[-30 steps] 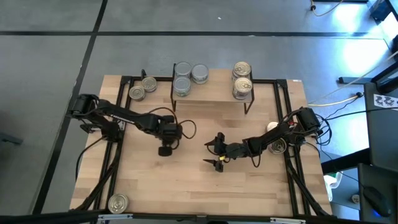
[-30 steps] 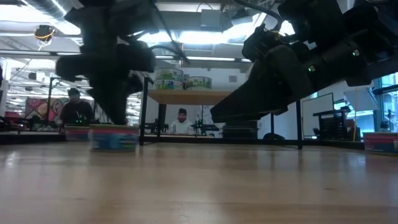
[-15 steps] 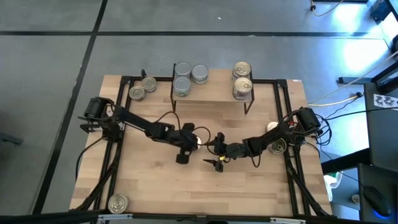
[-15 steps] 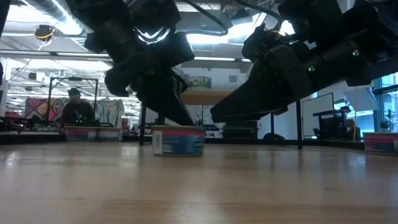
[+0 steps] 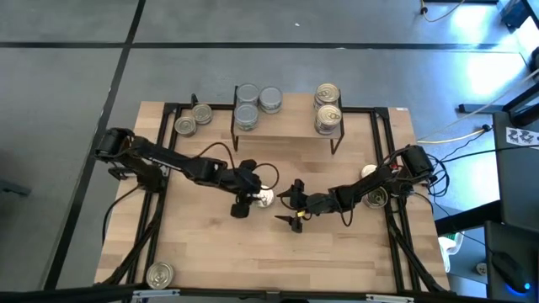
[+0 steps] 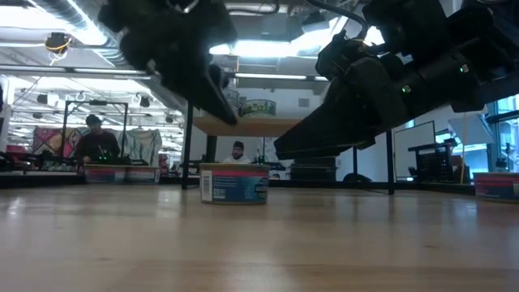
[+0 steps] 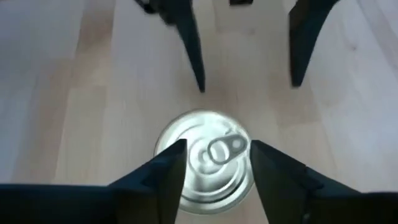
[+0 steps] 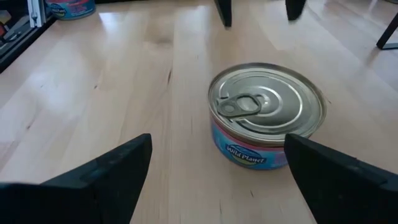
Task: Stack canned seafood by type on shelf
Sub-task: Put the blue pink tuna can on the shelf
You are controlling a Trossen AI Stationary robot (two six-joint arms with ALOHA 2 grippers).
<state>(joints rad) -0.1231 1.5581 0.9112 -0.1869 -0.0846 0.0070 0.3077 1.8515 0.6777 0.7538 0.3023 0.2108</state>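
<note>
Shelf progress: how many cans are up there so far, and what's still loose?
The shelf carries silver-topped cans at one end and gold-topped cans at the other. In hand: nothing; the left hand stands open over a silver-topped can sitting mid-table, facing the open right hand. Left: that can, two gold ones behind, one at the front corner, two by the right arm.

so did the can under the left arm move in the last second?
Yes. The can went rightward across the table, from left of the shelf's left legs to below its middle, beside the right gripper.

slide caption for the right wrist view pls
A silver-topped can sits upright on the wooden table, framed by the right hand's open fingers.
</note>
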